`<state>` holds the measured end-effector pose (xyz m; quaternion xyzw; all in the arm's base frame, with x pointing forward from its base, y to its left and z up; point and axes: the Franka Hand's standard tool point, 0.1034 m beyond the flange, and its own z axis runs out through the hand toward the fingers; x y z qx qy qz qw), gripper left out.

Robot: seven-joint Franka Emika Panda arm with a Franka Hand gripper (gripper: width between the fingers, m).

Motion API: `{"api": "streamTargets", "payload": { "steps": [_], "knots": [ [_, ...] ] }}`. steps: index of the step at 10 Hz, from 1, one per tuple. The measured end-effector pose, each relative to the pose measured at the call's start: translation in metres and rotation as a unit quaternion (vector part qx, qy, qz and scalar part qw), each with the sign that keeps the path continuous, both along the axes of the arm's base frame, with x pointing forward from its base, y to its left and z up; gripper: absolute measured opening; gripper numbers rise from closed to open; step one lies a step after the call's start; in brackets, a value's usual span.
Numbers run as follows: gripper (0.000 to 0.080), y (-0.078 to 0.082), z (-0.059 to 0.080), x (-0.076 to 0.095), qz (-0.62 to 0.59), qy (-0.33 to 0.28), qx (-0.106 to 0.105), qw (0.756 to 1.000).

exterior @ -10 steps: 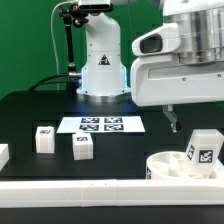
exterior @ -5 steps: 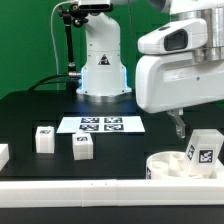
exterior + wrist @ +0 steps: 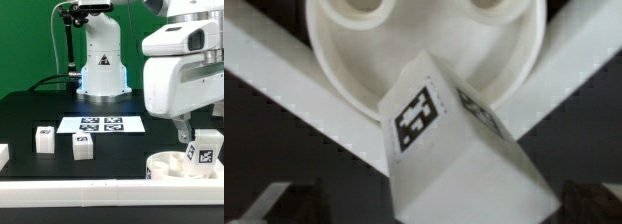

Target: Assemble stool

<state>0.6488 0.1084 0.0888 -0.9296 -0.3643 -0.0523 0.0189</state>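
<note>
A: Exterior view: the gripper (image 3: pixel 184 131) was logged low at the exterior view's right, near the tagged leg (image 3: pixel 203 150) standing at the seat (image 3: pixel 165 166). A second leg (image 3: pixel 44 138) and a third leg (image 3: pixel 82 146) were noted well apart from it, near the marker board (image 3: pixel 100 124). Finger spacing was logged as wide.

B: Wrist view: the fingers (image 3: pixel 278 200) were seen spread, blurred, apparently either side of that leg and clear of it. Two round seat recesses were shown.

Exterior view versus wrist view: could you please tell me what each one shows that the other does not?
Only the exterior view shows the marker board, two loose legs and the arm's base. Both views show a second tagged face on the leg nearest the seat. Both show the seat and that tagged leg.
</note>
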Motion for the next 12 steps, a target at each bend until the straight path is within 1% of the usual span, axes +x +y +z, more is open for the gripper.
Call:
{"api": "streamTargets", "payload": {
  "steps": [1,2,4,5,8,10,12],
  "knots": [
    [0.0648,0.0013,-0.0004,-0.0008,0.015,-0.003,-0.002,1.000],
    [0.0648,0.0021,0.0000,-0.0012,0.070,-0.009,-0.013,0.997],
    [0.0648,0.0030,0.0007,-0.0013,0.132,-0.014,-0.023,0.991],
    [0.0648,0.0019,0.0012,-0.0010,0.175,-0.017,-0.032,0.984],
    [0.0648,0.0002,0.0025,0.0000,0.252,-0.021,-0.051,0.966],
    [0.0648,-0.0014,0.0044,0.0011,0.320,-0.024,-0.068,0.945],
    [0.0648,-0.0029,0.0043,0.0013,0.324,-0.024,-0.069,0.943]
  ]
}}
